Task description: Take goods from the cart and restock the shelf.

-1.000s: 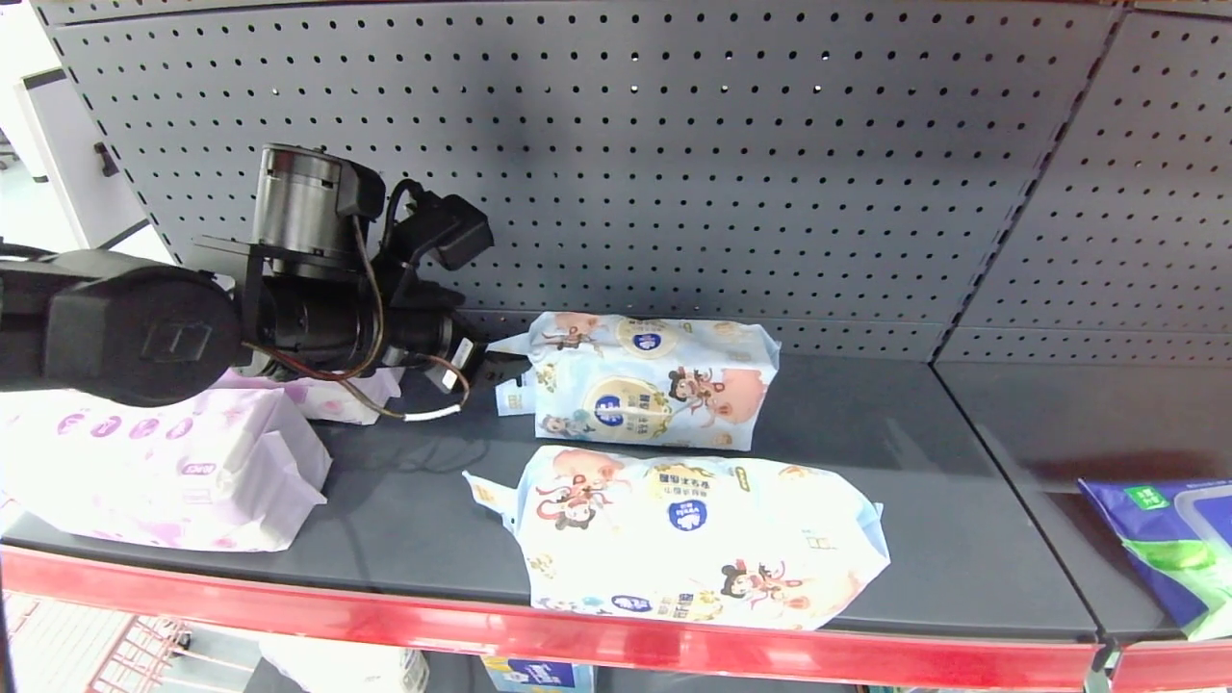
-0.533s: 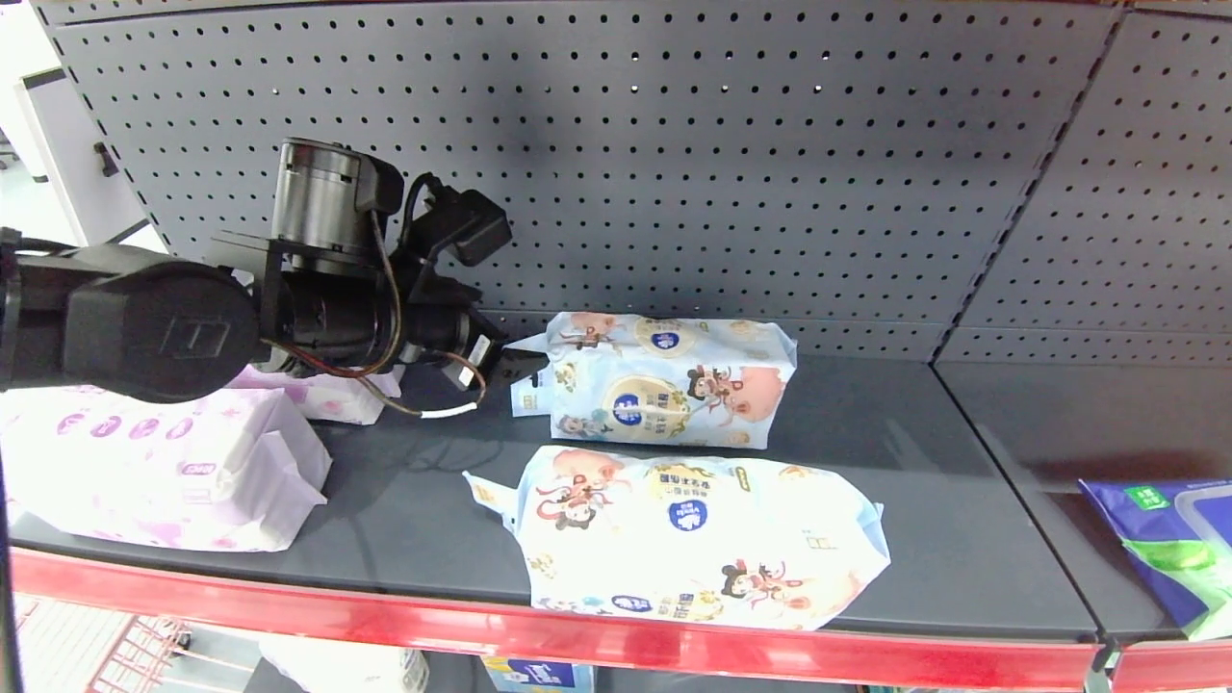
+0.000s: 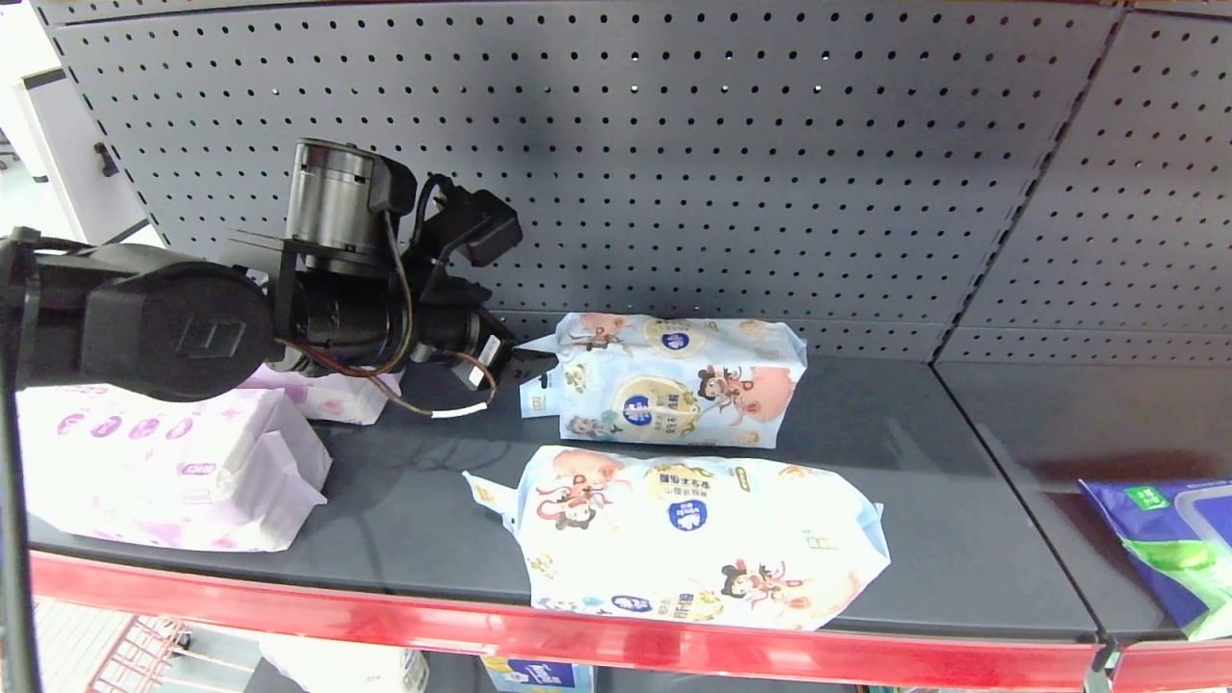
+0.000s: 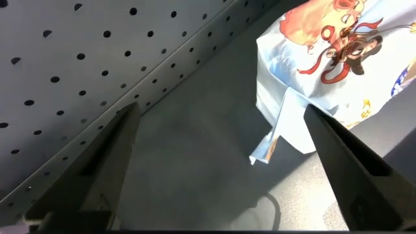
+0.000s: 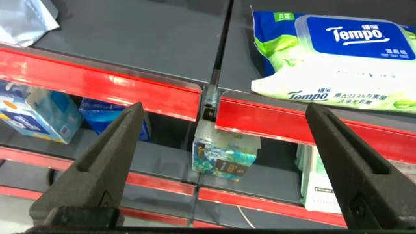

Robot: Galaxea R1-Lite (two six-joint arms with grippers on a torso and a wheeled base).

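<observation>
In the head view, the left end effector (image 3: 531, 362) sits low over the shelf (image 3: 914, 452) toward its back edge, its tips at the left end of the back cartoon pack (image 3: 679, 380). That pack lies along the back edge, at the foot of the pegboard wall (image 3: 674, 144). The front cartoon pack (image 3: 693, 539) lies flat just in front of it, near the red front rail (image 3: 577, 630). A pink pack (image 3: 164, 462) rests at the shelf's left front, and a smaller pink pack (image 3: 332, 397) lies behind it, partly under the arm. On the neighbouring bay to the right, a blue-green wipes pack (image 3: 1169, 549) lies at the front edge.

In the left wrist view, the left end effector (image 4: 221, 162) has its fingers (image 4: 110, 162) spread wide, holding nothing – the back cartoon pack (image 4: 331, 58) shows its folded end between them, a little beyond the tips, on the shelf (image 4: 195, 162).

In the right wrist view, the right end effector (image 5: 221, 169) is also spread wide and empty, in front of the red front rail (image 5: 312, 117). The blue-green wipes pack (image 5: 325, 52) lies on the shelf above that rail – boxed goods (image 5: 224, 156) stand on a lower level.
</observation>
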